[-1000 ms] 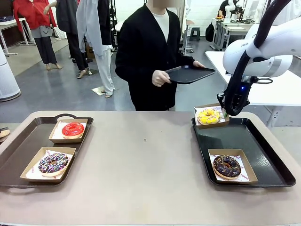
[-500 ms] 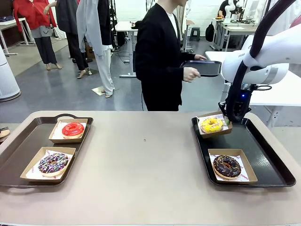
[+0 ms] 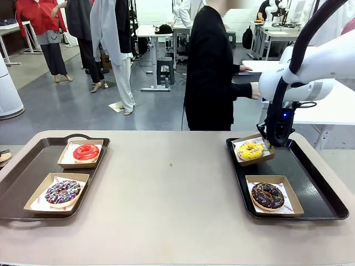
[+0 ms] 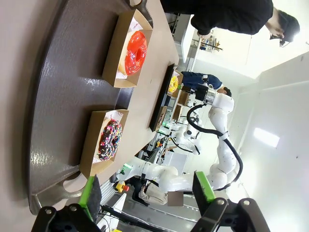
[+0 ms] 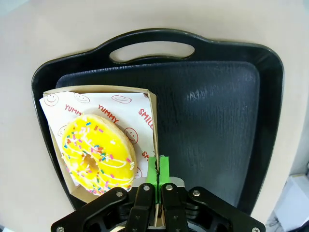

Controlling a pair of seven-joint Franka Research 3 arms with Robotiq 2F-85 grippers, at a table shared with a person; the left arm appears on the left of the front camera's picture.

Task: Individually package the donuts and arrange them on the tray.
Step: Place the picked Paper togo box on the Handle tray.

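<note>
Two trays sit on our counter (image 3: 166, 194) with wide bare room between; the right tray (image 3: 310, 177) lies open around its boxes. Since a second ago, our right claw (image 3: 268, 143) has carried the yellow donut's box (image 3: 253, 150) from the far rim onto the tray. It stays clenched on the box wall. Our left claw (image 4: 147, 191) hangs released, holding nothing.

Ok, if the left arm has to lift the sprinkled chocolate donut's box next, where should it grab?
Pinch one upright side wall of the sprinkled donut's box, coming from above, as the right end effector does on the yellow donut's box. The walls are thin and stand clear of the donut; the left wall looks easiest, facing open tray.
</note>
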